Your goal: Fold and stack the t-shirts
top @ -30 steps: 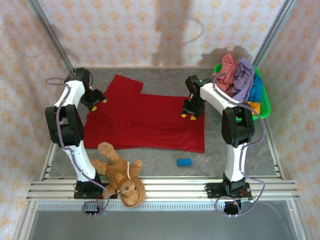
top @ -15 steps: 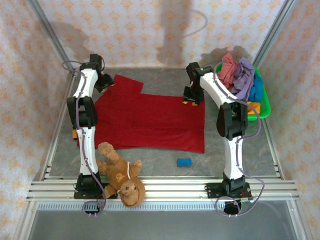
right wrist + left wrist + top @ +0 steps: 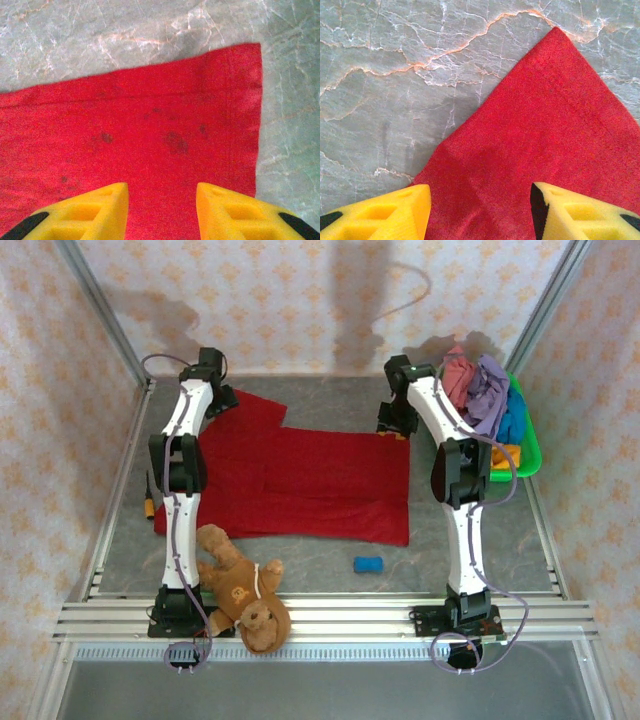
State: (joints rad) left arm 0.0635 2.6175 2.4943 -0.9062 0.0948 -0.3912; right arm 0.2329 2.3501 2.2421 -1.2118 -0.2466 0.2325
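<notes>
Two arms reach to the far edge of the dark red t-shirt [image 3: 300, 480], which lies spread flat across the middle of the table [image 3: 330, 400] in the top view. Left gripper [image 3: 480, 212] hangs over the pointed sleeve corner at the cloth's upper left, fingers spread, nothing between them. Right gripper [image 3: 162, 210] hovers over the square corner at the cloth's upper right, jaws likewise apart and empty.

Looks like the opening of the first fold. The next call is to drop, pinch both far corners, and carry them toward the bottom of the frame.

At right, the green basket [image 3: 532, 445] holds the other t-shirts [image 3: 478, 390] in a heap. Watch the teddy bear [image 3: 240, 590] at lower left, right at the shirt's near edge, and a small blue object [image 3: 368, 564] just below that edge. Both crowd the landing zone.
</notes>
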